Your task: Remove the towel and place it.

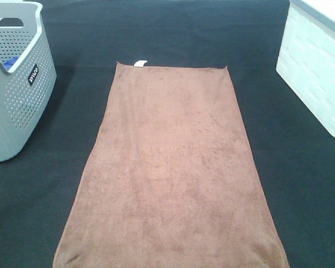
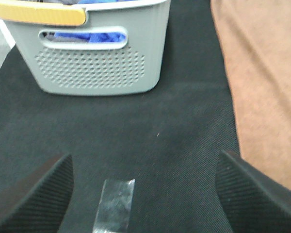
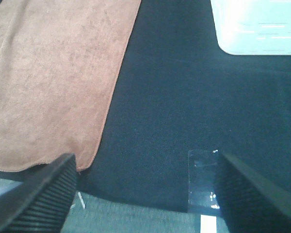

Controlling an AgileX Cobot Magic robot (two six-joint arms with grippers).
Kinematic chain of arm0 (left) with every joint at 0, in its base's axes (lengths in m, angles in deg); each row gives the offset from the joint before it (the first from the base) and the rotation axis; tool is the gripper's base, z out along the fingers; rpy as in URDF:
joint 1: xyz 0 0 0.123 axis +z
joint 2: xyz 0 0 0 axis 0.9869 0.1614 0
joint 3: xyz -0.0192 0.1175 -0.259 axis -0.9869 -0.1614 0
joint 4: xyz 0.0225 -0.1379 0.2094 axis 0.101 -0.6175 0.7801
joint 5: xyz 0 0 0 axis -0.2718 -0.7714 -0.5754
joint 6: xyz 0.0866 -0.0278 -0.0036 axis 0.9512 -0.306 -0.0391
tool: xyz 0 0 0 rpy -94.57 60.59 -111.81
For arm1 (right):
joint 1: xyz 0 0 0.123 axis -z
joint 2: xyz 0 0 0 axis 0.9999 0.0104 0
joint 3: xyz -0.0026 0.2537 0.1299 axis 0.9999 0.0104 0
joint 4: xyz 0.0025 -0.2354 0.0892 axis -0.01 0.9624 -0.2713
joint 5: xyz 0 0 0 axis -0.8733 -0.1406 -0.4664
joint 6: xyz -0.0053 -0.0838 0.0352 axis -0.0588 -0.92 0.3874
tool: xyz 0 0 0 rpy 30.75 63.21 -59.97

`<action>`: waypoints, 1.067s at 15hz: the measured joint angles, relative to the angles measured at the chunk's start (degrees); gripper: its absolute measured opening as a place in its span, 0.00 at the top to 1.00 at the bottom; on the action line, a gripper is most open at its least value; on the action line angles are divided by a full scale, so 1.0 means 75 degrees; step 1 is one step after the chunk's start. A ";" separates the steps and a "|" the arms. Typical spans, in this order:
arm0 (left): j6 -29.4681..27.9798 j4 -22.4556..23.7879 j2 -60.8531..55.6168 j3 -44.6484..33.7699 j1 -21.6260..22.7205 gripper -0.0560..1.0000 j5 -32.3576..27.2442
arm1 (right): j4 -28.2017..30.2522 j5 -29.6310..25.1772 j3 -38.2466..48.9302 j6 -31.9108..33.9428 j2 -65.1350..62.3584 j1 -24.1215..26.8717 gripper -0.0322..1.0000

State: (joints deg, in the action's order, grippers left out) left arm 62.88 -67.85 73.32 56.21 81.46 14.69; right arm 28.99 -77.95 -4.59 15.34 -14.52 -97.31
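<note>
Exterior high view is taken from above the near edge, angled down and forward over the dark surface (image 1: 173, 33); the whole layout is covered from a distance. Left wrist view is taken low and close, faced toward the grey basket (image 2: 97, 63), with the towel (image 2: 262, 82) edge caught on one side. Right wrist view is equally low and close, faced toward the white bin (image 3: 257, 24). The towel is shared by all three views.
</note>
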 joint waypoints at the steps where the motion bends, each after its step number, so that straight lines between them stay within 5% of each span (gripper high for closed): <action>1: 0.0000 -0.0008 -0.0053 0.0000 0.0000 0.23 0.0015 | 0.0000 0.0153 0.0199 -0.0008 -0.0382 0.0000 0.23; 5: 0.0214 -0.0176 -0.0069 -0.0038 0.0000 0.23 0.0046 | 0.0061 0.1108 0.0718 -0.0229 -0.0680 0.0000 0.23; 16: 0.0168 -0.0183 -0.0069 -0.0038 0.0000 0.23 0.0046 | 0.0153 0.1154 0.0779 -0.0138 -0.0680 -0.0008 0.23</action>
State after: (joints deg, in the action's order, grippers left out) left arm 64.14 -69.22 72.80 55.92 81.46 15.04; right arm 30.13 -69.30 1.26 14.31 -19.62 -97.37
